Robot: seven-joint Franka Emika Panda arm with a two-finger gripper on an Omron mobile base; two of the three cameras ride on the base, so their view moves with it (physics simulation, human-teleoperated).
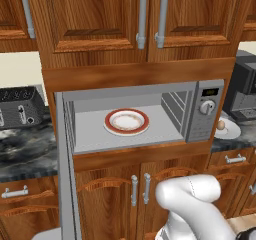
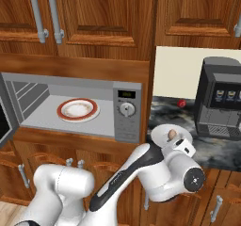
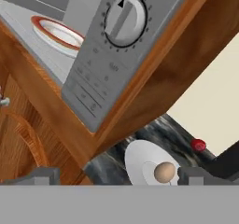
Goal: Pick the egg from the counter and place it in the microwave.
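I am bringing the wide-open gripper point(image 3: 114, 177) toward the egg point(image 3: 164, 171) on its white plate point(image 3: 140, 160), worrying a clumsy finger could roll it off.

We see the microwave point(image 2: 77, 108) standing open, a red-rimmed plate point(image 2: 77, 109) inside it. At three o'clock from it, the egg point(image 2: 172, 134) rests on a white plate point(image 2: 159, 134) on the counter point(image 2: 179, 121) — coffee machine point(image 2: 221, 100) beyond, at two o'clock.
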